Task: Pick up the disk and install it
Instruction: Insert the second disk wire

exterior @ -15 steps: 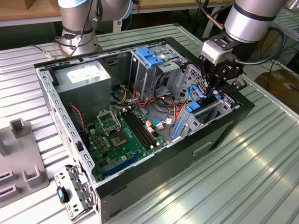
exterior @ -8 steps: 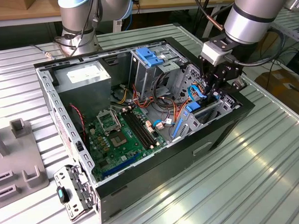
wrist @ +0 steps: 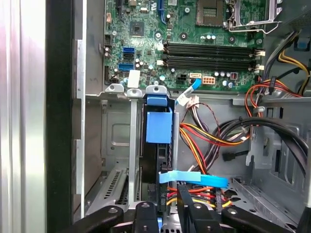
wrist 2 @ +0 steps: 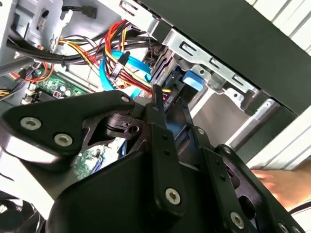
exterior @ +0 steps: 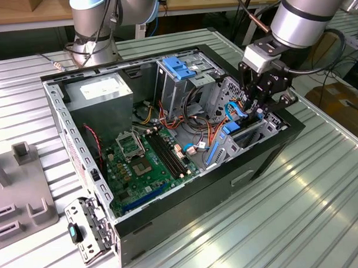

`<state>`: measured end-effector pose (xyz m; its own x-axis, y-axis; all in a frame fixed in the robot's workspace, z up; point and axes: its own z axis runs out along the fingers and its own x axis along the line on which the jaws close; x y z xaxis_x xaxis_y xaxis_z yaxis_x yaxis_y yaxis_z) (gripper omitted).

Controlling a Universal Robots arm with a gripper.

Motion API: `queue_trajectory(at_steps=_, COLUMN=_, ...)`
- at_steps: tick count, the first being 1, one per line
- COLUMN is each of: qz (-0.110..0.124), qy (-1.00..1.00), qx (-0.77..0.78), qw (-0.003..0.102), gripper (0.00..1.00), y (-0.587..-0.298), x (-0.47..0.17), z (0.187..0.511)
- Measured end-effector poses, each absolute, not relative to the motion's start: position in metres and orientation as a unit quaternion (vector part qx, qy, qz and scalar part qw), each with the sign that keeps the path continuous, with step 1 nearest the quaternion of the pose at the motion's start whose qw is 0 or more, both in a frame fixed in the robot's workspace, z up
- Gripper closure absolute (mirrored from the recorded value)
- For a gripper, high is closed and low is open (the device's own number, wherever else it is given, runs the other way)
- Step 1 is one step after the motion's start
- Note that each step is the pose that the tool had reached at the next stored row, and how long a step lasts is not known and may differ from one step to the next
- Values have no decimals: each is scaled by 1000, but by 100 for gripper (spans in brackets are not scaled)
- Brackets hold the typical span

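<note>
The disk (wrist: pixel 158 160) stands on edge in the drive bay at the front corner of the open computer case (exterior: pixel 268 160). Its blue carrier (wrist: pixel 159 127) faces the motherboard; the same carrier shows as a blue patch (exterior: pixel 232 130) in the exterior view and as a curved blue piece (wrist 2: pixel 192 80) in the second wrist view. My gripper (exterior: pixel 259 110) reaches down into that bay from the exterior view's right. In the first wrist view my gripper (wrist: pixel 165 206) has a black finger on each side of the disk's near end, shut on it. A blue flat cable (wrist: pixel 197 179) crosses just above the fingers.
Bundles of red, yellow and black wires (wrist: pixel 214 138) lie beside the bay. The green motherboard (exterior: pixel 145 164) covers the case floor, with a grey power-supply box (exterior: pixel 101 92) and an upper cage holding a bare blue bracket (exterior: pixel 179 66) behind it. A grey fixture (exterior: pixel 22 192) stands at the exterior view's left.
</note>
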<state>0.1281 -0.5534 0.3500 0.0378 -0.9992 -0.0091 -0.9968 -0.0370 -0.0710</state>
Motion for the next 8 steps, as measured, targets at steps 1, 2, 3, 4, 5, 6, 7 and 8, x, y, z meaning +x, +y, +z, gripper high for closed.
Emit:
queue_trajectory(at_steps=1, qz=-21, qy=693, qx=-720, qw=29, gripper=70, y=-553, x=128, z=353)
queue_trajectory(at_steps=2, qz=-21, qy=693, qx=-720, qw=29, gripper=70, y=-553, x=128, z=356)
queue_trajectory(at_steps=3, qz=-21, qy=693, qx=-720, qw=29, gripper=70, y=-553, x=128, z=359)
queue_trajectory(at_steps=4, qz=-21, qy=693, qx=-720, qw=29, gripper=70, y=-553, x=128, z=362)
queue_trajectory(at_steps=5, qz=-21, qy=693, qx=-720, qw=29, gripper=70, y=-553, x=128, z=364)
queue_trajectory(at_steps=6, qz=-21, qy=693, qx=-720, qw=29, gripper=70, y=-553, x=128, z=368)
queue_trajectory(at_steps=7, qz=-21, qy=693, qx=-720, qw=29, gripper=70, y=-553, x=128, z=368)
queue_trajectory(at_steps=8, qz=-21, qy=693, qx=-720, qw=29, gripper=70, y=-553, x=128, z=368)
